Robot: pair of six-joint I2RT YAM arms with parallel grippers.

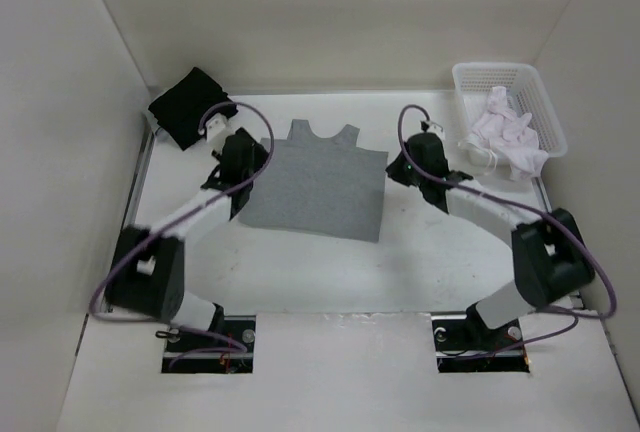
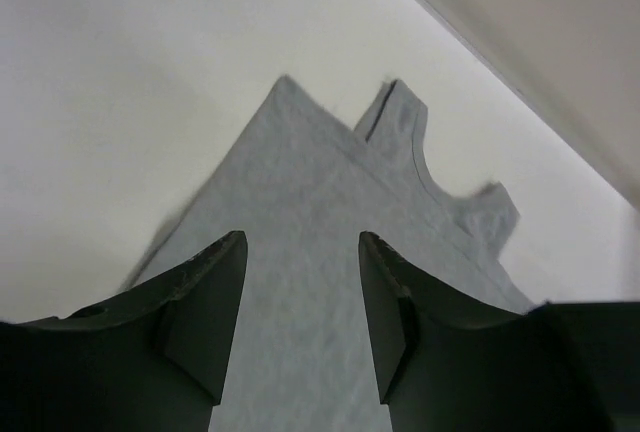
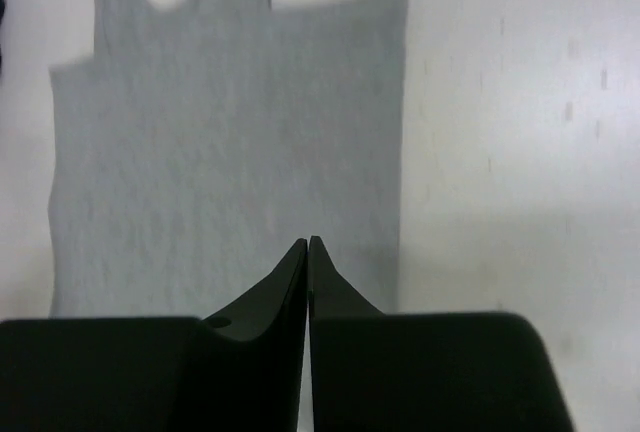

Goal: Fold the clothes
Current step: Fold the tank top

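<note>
The clothes [image 1: 318, 187], a heather-grey tank top, lie flat in the middle of the table with the sides folded in and the neck opening toward the back wall. My left gripper [image 1: 243, 157] hovers over the shirt's left edge. In the left wrist view it [image 2: 302, 242] stands open, with the grey cloth [image 2: 330, 182] showing between the fingers and nothing held. My right gripper [image 1: 415, 164] is by the shirt's right edge. In the right wrist view it [image 3: 308, 242] is shut with the tips together and empty, above the shirt [image 3: 230, 132] near its right side.
A black garment [image 1: 187, 107] lies at the back left corner. A white basket [image 1: 490, 70] at the back right holds white garments [image 1: 505, 132]. Pale walls close in the table on three sides.
</note>
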